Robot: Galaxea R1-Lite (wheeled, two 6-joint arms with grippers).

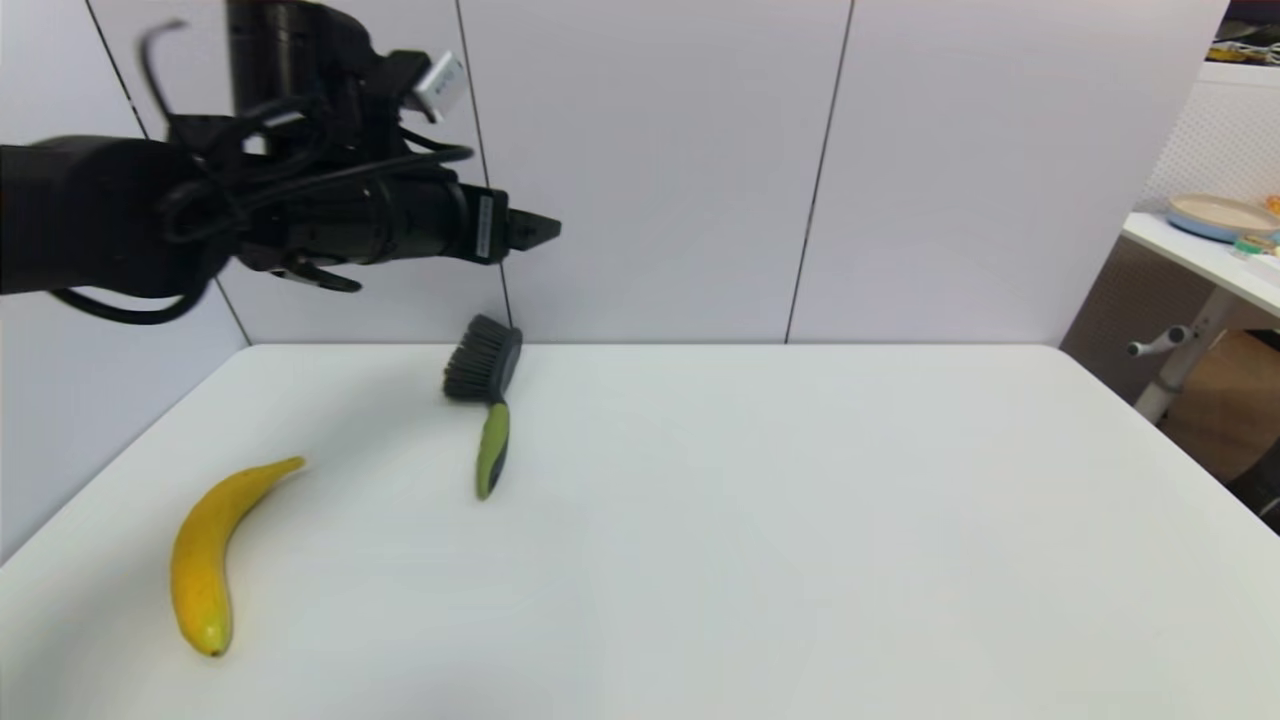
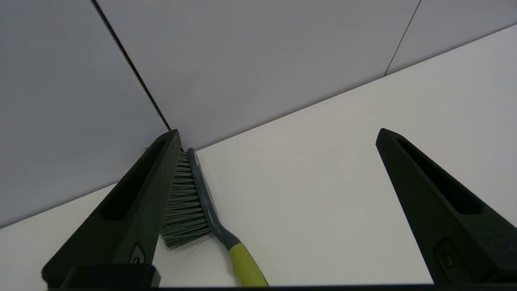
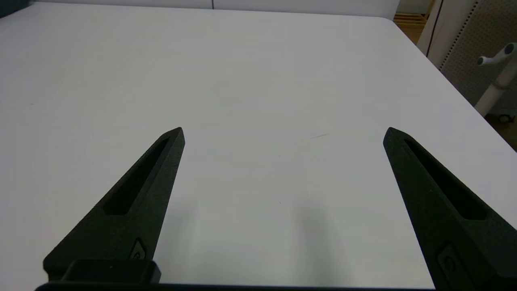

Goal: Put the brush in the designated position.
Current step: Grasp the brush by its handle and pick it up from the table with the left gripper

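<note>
Tabletop point(image 1: 760, 520) stretches white in front of me, and nearest on my left side lies a yellow banana point(image 1: 208, 555), curved, its stem end pointing away toward the wall. My right jaws point(image 3: 282, 135) sit low over bare white surface on my right side, spread wide with nothing between them; that arm does not appear in the head view.

Farther out, past the banana and toward the back edge, lies the brush point(image 1: 487, 402). Its olive-green handle points back toward me, and its dark grey head with dark bristles lies close to the far edge of the tabletop, near the wall. The bristles face my left. It rests on the surface with nothing touching it.

Above it, my left jaws point(image 1: 545, 229) hang in the air in front of the wall panels point(image 1: 650, 160), well clear of the brush, and point toward my right. The left wrist view shows them spread wide and empty, with the brush on the tabletop below, partly hidden behind one finger point(image 2: 133, 210).

Beyond the tabletop's right edge stands another table point(image 1: 1200, 255) carrying a shallow dish point(image 1: 1220, 215).
</note>
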